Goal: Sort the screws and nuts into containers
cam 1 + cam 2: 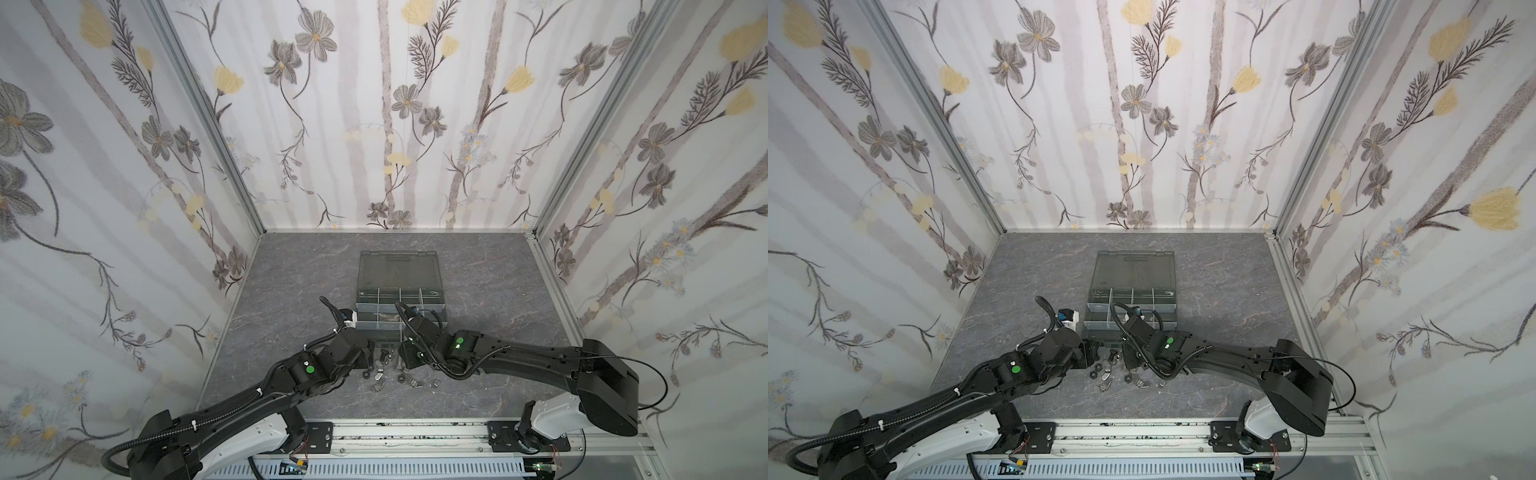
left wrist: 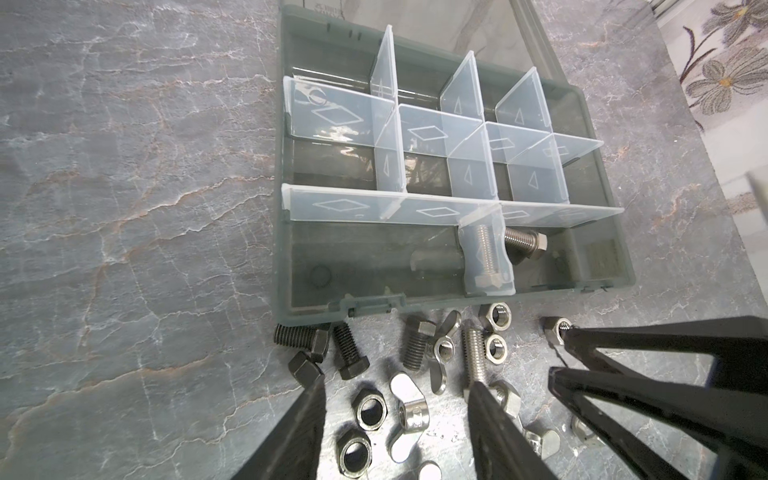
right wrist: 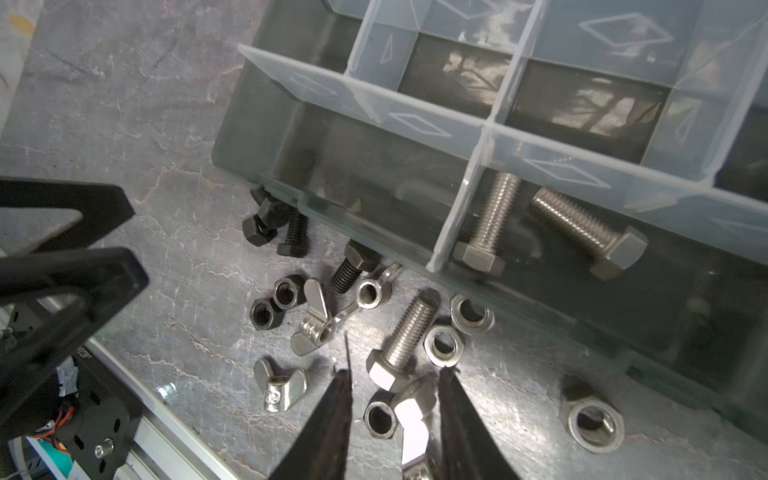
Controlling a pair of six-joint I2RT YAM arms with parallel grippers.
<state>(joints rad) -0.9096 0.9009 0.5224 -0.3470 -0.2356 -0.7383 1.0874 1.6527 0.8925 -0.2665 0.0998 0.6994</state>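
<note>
Here, the organizer box is seen lying open on the grey table, with its smoky lid folded flat on the box's far side. The containers are formed inside the box by pale dividers. Two silver screws are found in a container along the box's near wall, one lying just beside a short divider and the other next to it.

The other screws and nuts are scattered on the table just outside that near wall. Several black screws are seen just beside the wall, and two black nuts a little farther out from it. Silver wing nuts, hex nuts and one loose silver screw are mixed together in the same patch.

The left gripper is held low over this pile outside the box, its fingers spread wide and released. A wing nut and some hex nuts are straddled, yet nothing is clamped. The right gripper is likewise poised outside the near wall. Its fingers are parted more narrowly around the loose silver screw's head and a couple of nuts, and no grip on anything can be made out.
</note>
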